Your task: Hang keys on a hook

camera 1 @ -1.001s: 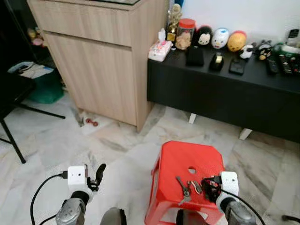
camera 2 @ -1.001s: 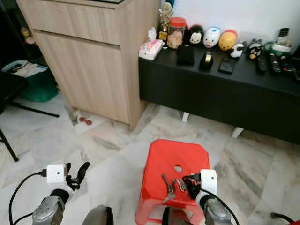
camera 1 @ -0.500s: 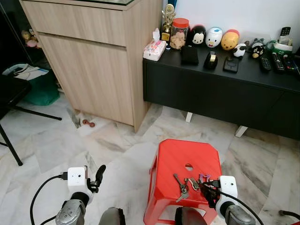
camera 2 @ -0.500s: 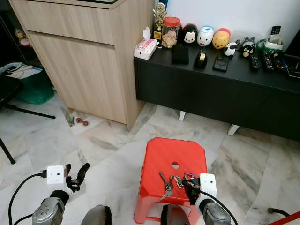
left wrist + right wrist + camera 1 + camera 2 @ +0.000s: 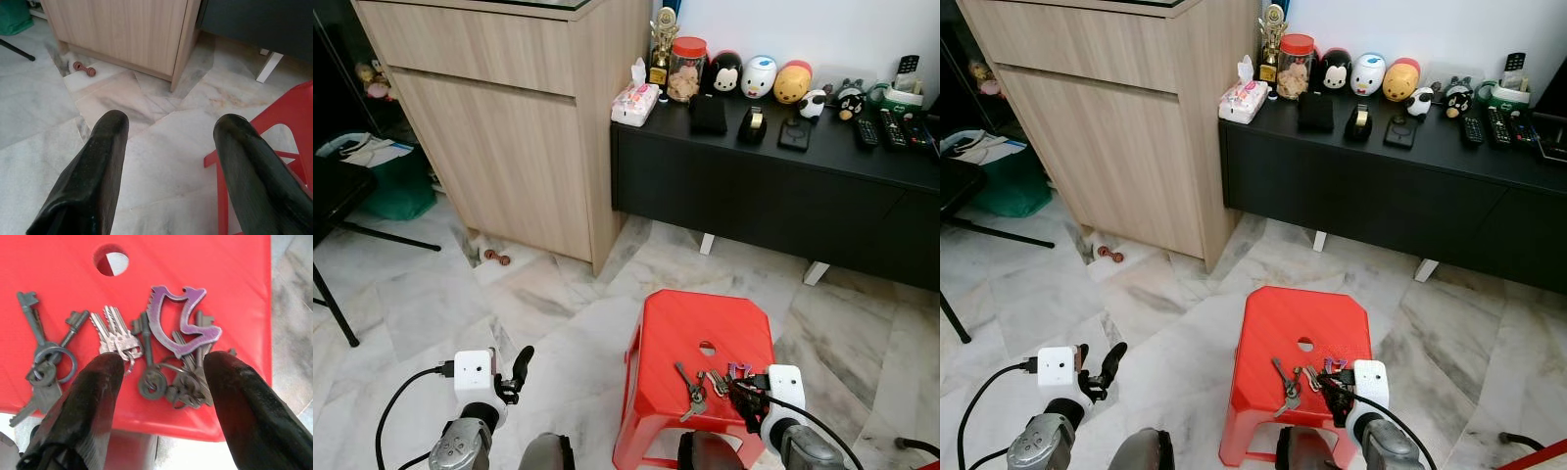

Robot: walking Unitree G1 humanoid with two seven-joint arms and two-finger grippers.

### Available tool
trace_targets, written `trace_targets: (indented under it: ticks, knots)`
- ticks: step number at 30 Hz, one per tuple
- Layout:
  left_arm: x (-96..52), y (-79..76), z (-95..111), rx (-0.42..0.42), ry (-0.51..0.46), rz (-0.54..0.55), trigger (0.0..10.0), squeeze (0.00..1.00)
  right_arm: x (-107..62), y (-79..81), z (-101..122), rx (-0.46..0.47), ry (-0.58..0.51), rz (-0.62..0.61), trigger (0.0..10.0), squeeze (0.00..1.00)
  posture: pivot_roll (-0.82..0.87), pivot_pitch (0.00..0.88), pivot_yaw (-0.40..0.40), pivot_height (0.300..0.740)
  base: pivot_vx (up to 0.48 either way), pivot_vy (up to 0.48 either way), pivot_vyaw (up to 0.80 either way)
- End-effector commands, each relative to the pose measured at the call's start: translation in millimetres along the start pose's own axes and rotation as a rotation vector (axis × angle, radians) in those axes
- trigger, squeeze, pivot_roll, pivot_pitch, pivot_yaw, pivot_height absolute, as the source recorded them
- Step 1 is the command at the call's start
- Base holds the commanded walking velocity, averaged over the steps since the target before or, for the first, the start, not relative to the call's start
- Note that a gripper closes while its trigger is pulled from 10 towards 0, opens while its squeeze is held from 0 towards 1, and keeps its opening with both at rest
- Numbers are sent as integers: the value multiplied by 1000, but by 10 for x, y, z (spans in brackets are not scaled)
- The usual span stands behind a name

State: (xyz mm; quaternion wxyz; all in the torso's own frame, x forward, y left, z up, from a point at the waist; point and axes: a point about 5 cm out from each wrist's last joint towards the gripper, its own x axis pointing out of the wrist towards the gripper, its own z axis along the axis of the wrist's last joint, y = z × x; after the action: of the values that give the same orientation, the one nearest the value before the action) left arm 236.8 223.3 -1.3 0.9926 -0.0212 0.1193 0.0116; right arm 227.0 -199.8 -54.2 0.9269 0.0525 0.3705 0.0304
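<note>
Red stool (image 5: 705,338) holds keys (image 5: 146,352), shafts pointing toward its hole, under the spread right gripper (image 5: 164,396).

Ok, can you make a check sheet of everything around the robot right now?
Surface: red stool on marble floor.
Job's things: keys lie in bunches on the stool, one with a purple tag; no hook seen.
Clutter: small dumbbell toy on the floor.
Grippers: right gripper open, hovering over the keys; left gripper open above the floor.
Cables: black cable at the left wrist.
Surroundings: wooden cabinet, black sideboard with jar, toys and remotes.
</note>
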Motion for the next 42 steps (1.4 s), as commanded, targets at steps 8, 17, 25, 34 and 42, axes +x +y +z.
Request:
trace_targets:
  ticks: [8, 17, 25, 34, 42]
  knots:
    - [-24, -5, -47, -16, 17, 13, 10000, 0, 33, 80, 14, -26, 26, 12, 10000, 0, -21, 94, -57, 636, 0, 0, 0]
    - [-46, -21, -75, -23, 22, 14, 10000, 0, 41, 45, 83, -27, -2, -27, 10000, 0, -25, 95, -62, 636, 0, 0, 0]
    - [-41, -32, -79, -23, 26, 10, 10000, 0, 31, 12, 95, -26, -12, -30, 10000, 0, -31, 94, -63, 636, 0, 0, 0]
    - [-35, -49, -87, -25, 31, 7, 10000, 0, 16, -7, 10, -41, 58, -9, 10000, 0, -33, 88, -66, 636, 0, 0, 0]
    - [-32, -68, -91, -28, 31, 7, 10000, 0, 8, -35, -16, -45, 76, -39, 10000, 0, -34, 90, -67, 636, 0, 0, 0]
